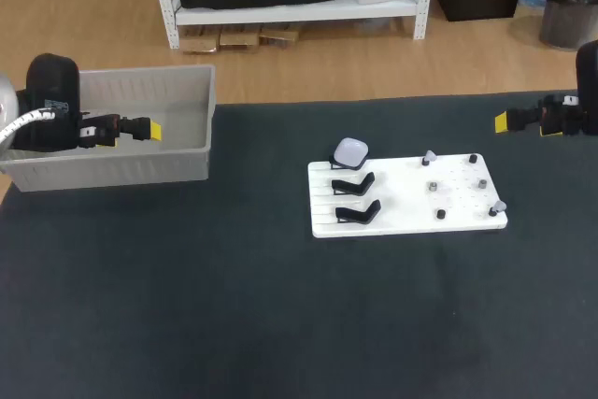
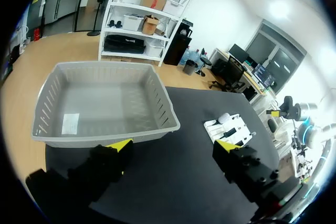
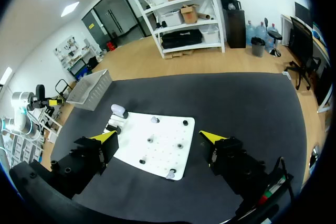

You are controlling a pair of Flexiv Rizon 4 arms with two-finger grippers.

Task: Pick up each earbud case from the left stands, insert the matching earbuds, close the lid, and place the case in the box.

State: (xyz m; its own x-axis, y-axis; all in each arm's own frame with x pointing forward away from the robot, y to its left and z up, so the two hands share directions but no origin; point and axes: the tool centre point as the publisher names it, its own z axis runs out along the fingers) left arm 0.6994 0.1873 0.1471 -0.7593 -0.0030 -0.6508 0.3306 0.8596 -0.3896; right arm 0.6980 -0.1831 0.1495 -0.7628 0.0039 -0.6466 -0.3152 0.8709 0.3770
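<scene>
A white board [image 1: 402, 217] lies mid-table, with three black stands along its left side. The far stand carries a pale earbud case [image 1: 351, 150], lid shut; the two nearer stands [image 1: 356, 198] are empty. Two small grey earbuds rest on the board, one at the back [image 1: 429, 157] and one at the right front corner [image 1: 499, 206]. My left gripper [image 1: 152, 129] hovers open over the grey box [image 1: 192, 91], empty. My right gripper [image 1: 502, 121] hangs open and empty at the table's far right. In the right wrist view the case [image 3: 119, 110] and board [image 3: 160, 156] lie ahead of the gripper [image 3: 157, 139].
Several small dark pegs [image 1: 434, 187] stand on the board's right half. In the left wrist view the box [image 2: 47, 108] lies just ahead of the open gripper [image 2: 173, 148], holding only a white label, with the board [image 2: 233, 124] farther off. Dark mat covers the table.
</scene>
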